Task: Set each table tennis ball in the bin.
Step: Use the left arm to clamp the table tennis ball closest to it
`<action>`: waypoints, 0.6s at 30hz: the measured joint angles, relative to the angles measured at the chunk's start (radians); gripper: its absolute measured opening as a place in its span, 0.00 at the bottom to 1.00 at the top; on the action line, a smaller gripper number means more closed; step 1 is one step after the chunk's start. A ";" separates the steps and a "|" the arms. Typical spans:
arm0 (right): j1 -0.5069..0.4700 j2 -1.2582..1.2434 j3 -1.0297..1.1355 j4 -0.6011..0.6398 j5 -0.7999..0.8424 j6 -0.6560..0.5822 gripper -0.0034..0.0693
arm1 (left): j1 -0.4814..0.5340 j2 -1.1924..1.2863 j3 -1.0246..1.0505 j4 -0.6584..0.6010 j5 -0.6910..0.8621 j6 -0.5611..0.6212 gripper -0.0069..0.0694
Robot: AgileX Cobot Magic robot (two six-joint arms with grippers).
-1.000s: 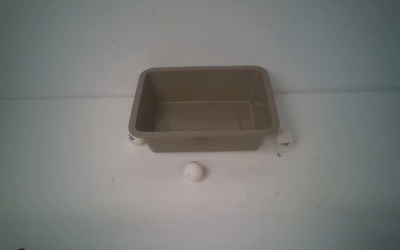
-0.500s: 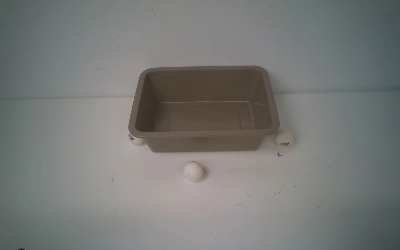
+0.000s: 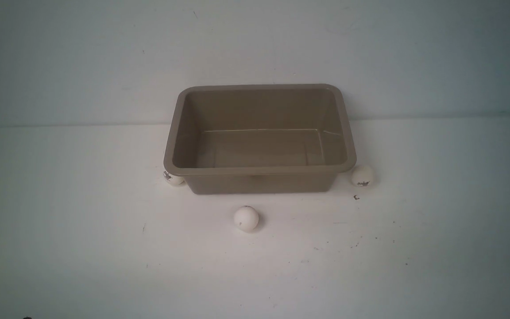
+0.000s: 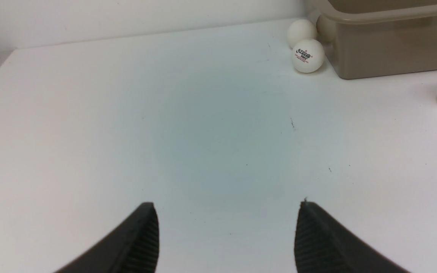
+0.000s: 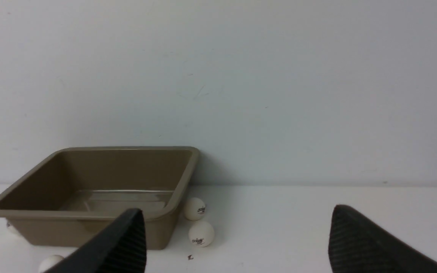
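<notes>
Front view: bin (image 3: 259, 170) upright at mid-tabletop (image 3: 82, 248), interior bare, no ball inside. Three noted outside it: left-corner ball (image 3: 173, 177) tucked against the near left corner, apparently touching; centre ball (image 3: 246, 218) just in front of the near wall, apart from it; right-corner ball (image 3: 362, 176) just beside the near right corner. Neither arm in this view.

Left wrist view: left end effector (image 4: 226, 212) open, nothing between the jaws, over bare tabletop, well apart from every ball. Second ball (image 4: 301, 32) found behind the left-corner ball, hidden from the front.

Right wrist view: right end effector (image 5: 237, 223) spread wide, empty, well back from the bin. Further ball (image 5: 194, 209) seen beside the bin's right wall, behind the right-corner ball.

Judged stage: start of task, first pick not yet made, nothing delivered.

Next move, as judged: reach to one ball, centre ball the most exposed. Straddle squarely, close gently; smooth round shell likely to roll or squirt out. Corner balls judged harder, with the bin's flared edge overhanging.
</notes>
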 joint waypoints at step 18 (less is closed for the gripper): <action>0.000 0.004 -0.025 0.094 0.056 0.000 0.85 | 0.000 0.000 0.000 0.000 0.000 0.000 0.66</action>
